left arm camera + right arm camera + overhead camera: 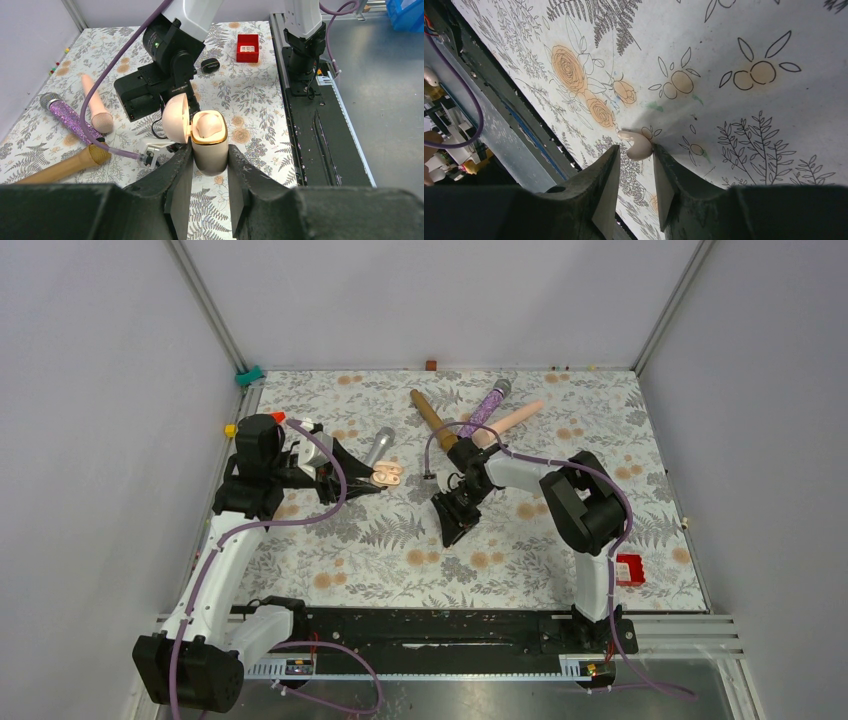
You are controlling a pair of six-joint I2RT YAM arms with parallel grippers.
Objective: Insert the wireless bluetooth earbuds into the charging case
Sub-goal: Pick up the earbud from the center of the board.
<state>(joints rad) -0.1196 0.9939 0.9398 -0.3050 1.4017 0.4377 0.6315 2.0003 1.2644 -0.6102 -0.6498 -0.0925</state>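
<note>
Right hand [636,159] is low at the table [749,125], its fingers [606,172] narrowly apart around 1 pale earbud [638,146]; whether they pinch it yet I cannot tell. Left hand [210,167] is closed on the open case [210,142]. Better to squeeze gently at the thick body, then lift straight, so it does not slip away.

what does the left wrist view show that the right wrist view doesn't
Only the left wrist view: the open charging case held in the left gripper, three microphones, a red box and the right arm. Only the right wrist view: a pale earbud lying on the floral cloth between the fingers of the right gripper. Both: that floral cloth and the black rail at the table's edge.
</note>
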